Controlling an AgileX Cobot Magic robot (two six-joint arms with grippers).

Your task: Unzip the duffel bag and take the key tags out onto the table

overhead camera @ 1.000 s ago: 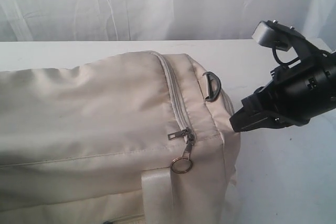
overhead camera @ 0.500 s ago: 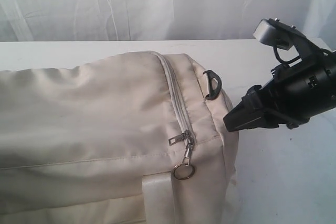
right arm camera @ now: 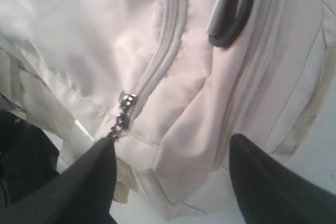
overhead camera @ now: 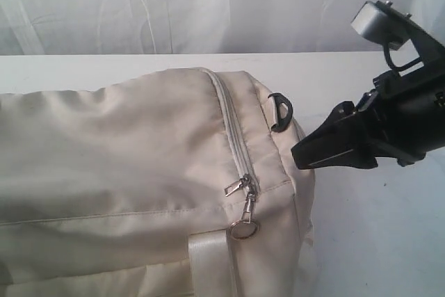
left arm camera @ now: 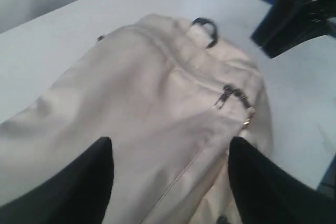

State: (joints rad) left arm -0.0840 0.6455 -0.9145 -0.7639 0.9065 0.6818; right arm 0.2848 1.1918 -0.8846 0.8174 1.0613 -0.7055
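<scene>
Right end effector (overhead camera: 299, 158) opened; left one (left arm camera: 170, 148) wrist-view only.

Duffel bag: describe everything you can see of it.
The duffel bag is cream-beige fabric, wrinkled, lying on the white table. Its beige zipper is shut, with a metal ring pull hanging at the end. A dark D-ring and pale webbing strap show. The open right gripper hovers by its end; contact unclear.

Light: bright, soft, even; pale backdrop nearly washed out.
Shadows: faint, beside the duffel bag (overhead camera: 125, 151) on the surface (overhead camera: 375, 241).
Blur: left wrist view soft throughout; right pincer (right arm camera: 171, 145) fuzzy at its edges.
</scene>
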